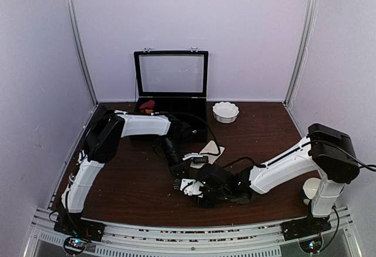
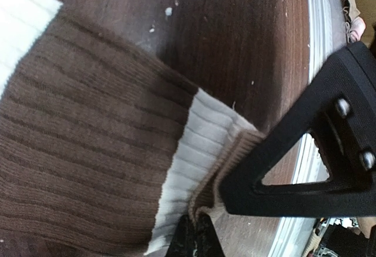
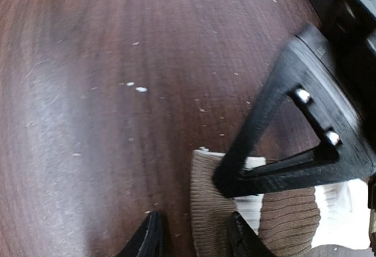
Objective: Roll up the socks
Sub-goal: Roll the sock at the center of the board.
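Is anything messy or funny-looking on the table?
Yes. Tiny white specks dot the dark table, like lint or crumbs. The brown sock is also scrunched up at its white cuff, where the left gripper pinches it.

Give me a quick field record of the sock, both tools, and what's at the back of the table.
Sock: brown ribbed sock, white bands, bunched at the cuff
Left tool: shut, pinching the sock's edge
Right tool: open, fingertips either side of a tan ribbed edge
Far side: black case with lid up, white bowl
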Available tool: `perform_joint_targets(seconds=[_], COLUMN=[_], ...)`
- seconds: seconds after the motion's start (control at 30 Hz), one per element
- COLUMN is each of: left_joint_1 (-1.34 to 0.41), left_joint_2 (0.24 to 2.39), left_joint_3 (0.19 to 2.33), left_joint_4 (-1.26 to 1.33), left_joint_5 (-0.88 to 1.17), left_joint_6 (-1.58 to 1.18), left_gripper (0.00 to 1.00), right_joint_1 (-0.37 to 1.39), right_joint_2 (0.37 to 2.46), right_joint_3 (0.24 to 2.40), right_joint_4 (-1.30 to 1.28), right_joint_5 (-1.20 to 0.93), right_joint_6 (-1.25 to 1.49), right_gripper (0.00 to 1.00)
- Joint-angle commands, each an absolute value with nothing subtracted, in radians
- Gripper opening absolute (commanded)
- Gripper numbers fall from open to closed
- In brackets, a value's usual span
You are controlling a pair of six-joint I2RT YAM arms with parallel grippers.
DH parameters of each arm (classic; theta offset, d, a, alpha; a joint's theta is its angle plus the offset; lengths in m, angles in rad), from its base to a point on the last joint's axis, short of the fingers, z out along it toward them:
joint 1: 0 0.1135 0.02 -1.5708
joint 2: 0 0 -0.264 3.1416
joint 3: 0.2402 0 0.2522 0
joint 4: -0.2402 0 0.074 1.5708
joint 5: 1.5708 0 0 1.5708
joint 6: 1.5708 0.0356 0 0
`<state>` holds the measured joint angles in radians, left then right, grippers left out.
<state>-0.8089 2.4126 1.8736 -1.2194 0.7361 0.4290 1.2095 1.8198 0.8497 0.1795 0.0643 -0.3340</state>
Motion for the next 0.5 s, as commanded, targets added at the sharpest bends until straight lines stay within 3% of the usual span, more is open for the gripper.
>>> perform_joint_targets(seconds=[0.0,0.13,0.33,0.47], left_joint_1=[-0.813,-0.814,-0.813,-0.812], left_joint_2=[2.430,2.419,2.407,2.409], left_joint_3=[1.894,1.893,1.908,1.933], left_joint_4=[-1.251,-1.255,-1.255,-1.268], left_joint_5=[0.718,0.708,0.688,0.676], left_joint_6=[0.478,0.483,0.486,0.484], left_gripper=[0.00,0.00,0.00,0.18], right_joint_1=[1.150,1.129,1.136,1.146], right_joint_2=[1.873,1.894,1.895,1.897], right_joint_3=[0.830,0.825,0.731,0.710], right_joint_4=[0.118,0.085,0.155,0.163], right_joint_5=[0.000,-0.095,-0.123,-0.099], right_joint_6=[-0.236,-0.184,-0.117,-0.107], right_gripper=[0.37,0.28,0.27,0.20])
